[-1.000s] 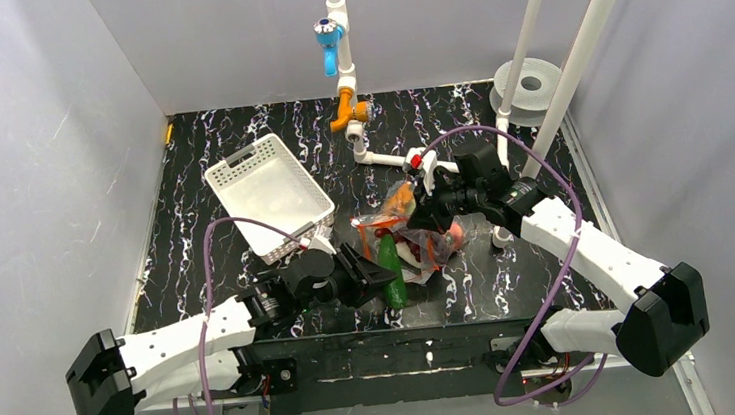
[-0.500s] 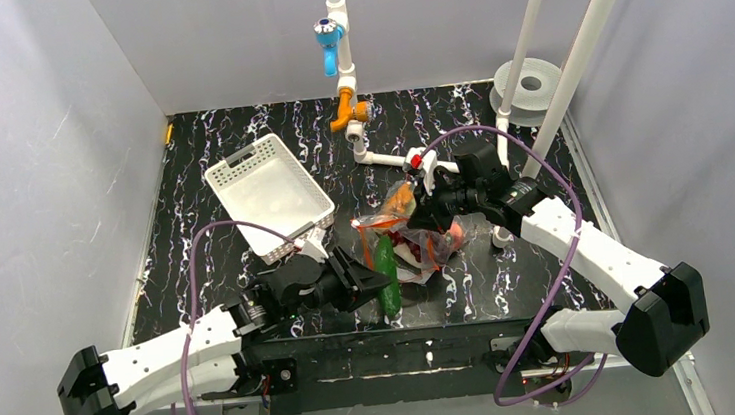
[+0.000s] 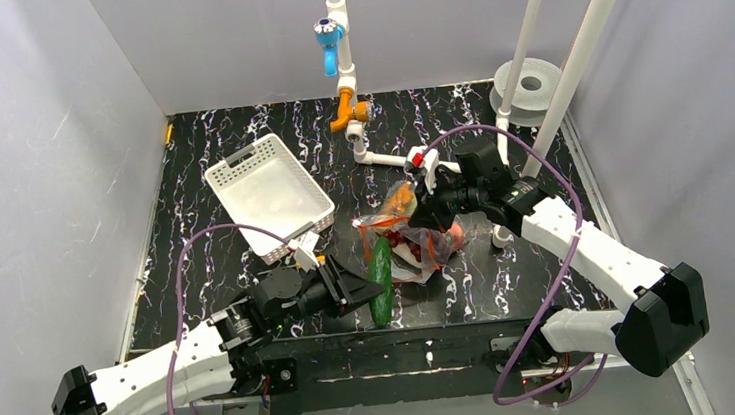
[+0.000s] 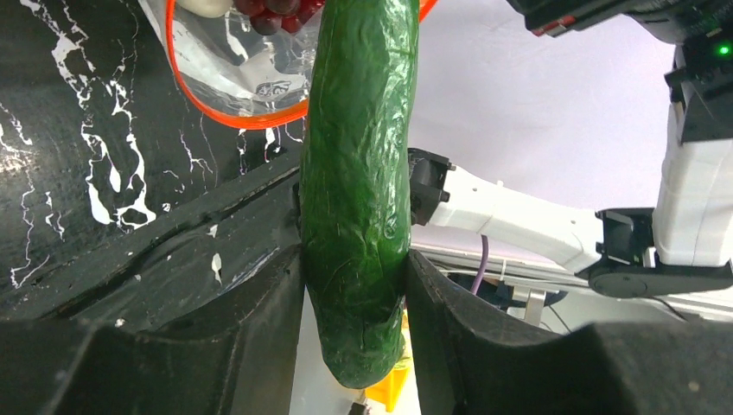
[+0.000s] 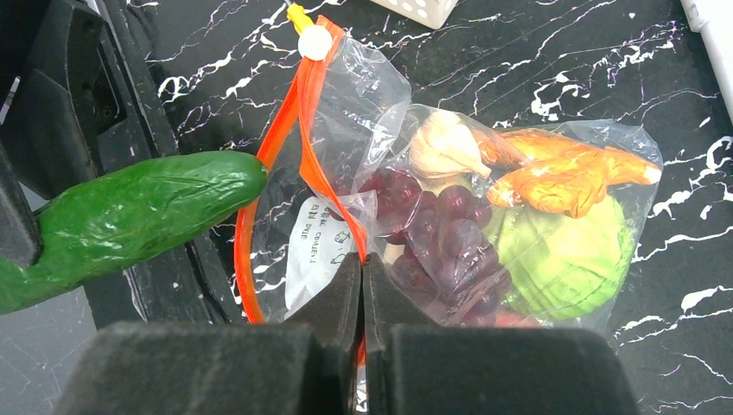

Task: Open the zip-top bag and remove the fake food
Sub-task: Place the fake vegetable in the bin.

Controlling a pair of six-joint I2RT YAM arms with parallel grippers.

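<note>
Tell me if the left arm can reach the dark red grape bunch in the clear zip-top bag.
Probably not yet: the left gripper is shut on the dark green plastic cucumber. The clear zip-top bag gapes open, held by the right gripper, so the grapes look unblocked.

Pale grey walls (image 3: 37,146) enclose a black, white-veined tabletop (image 3: 217,140) — evenly lit. White pipes (image 3: 530,43) rise at upper right; a white basket (image 3: 239,156) sits left of centre.
</note>
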